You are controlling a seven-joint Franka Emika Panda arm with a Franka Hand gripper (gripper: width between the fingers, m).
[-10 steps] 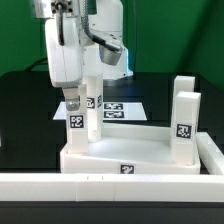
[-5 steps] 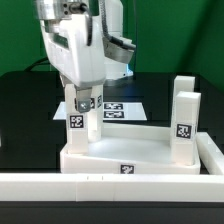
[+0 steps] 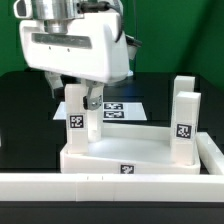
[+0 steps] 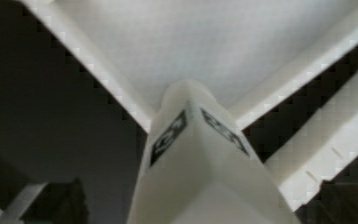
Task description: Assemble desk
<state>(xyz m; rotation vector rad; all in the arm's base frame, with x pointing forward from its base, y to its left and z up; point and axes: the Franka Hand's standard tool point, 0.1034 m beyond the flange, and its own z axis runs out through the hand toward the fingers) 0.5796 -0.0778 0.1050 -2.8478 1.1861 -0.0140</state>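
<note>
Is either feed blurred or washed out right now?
Exterior view: gripper housing bright and slightly soft, tags on the legs still sharp. Wrist view: soft throughout, the close leg fills the frame, its tags smeared; fingers dark at the edge.

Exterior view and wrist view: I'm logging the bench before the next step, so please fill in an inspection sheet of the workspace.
Surface: black table, marker board lying flat at the back.
Job's things: desk top upside down; four legs stand upright at its corners.
Clutter: nothing seen.
Claw: claw above the near leg on the exterior view's left; open.
Cables: a black one over the top of the arm.
Surroundings: white rail in front, green wall behind.
</note>
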